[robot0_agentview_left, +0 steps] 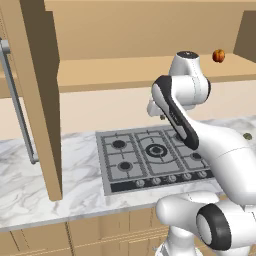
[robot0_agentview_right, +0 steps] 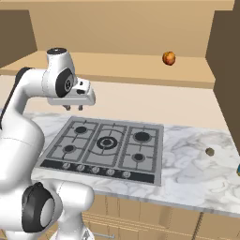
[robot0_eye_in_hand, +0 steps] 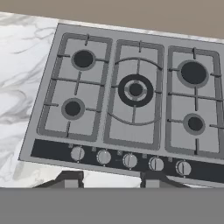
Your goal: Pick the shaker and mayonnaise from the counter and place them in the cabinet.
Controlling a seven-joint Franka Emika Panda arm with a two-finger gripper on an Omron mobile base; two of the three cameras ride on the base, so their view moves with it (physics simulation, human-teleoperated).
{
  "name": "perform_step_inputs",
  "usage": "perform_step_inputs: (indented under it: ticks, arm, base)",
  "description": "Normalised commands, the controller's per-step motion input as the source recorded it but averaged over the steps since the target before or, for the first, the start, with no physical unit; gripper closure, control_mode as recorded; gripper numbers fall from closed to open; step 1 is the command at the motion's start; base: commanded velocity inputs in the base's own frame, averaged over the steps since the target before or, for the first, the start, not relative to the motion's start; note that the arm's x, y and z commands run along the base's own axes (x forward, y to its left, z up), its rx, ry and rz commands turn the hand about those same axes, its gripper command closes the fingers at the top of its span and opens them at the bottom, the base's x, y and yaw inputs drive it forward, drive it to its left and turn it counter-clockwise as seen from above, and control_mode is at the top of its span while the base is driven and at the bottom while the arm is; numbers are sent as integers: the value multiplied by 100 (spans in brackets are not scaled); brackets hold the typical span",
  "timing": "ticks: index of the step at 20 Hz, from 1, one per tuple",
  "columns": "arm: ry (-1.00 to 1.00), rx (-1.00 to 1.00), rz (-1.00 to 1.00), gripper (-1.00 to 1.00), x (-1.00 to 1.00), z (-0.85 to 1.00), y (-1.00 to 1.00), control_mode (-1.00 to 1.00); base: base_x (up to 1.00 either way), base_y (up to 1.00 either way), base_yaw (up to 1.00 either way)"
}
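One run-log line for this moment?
gripper: open, nothing held | position: above stove | fruit: on cabinet shelf

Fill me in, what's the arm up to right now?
Nothing is being handled yet. The arm holds its pincer above the hob, open and empty, with the hand camera looking down at the burners and knobs. An orange-red fruit sits on the cabinet shelf, whose door stands open on the left. A small dark thing lies on the marble counter right of the hob; it's too small to identify. A sliver of something blue shows at the right edge of the right base view.
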Motion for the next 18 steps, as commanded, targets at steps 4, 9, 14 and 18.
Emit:
perform_step_inputs:
  ticks: [4,9,14,18]
  arm:
    - [-1,-1,0,-100,-2,-8,-1,-100]
    - [-5,0,0,-100,-27,-12,-5,-100]
    - [-7,2,0,-100,-45,-3,0,-100]
    - [-9,1,0,-100,-47,0,0,-100]
  base:
    - [0,0,0]
    - [0,0,0]
    - [0,0,0]
    - [0,0,0]
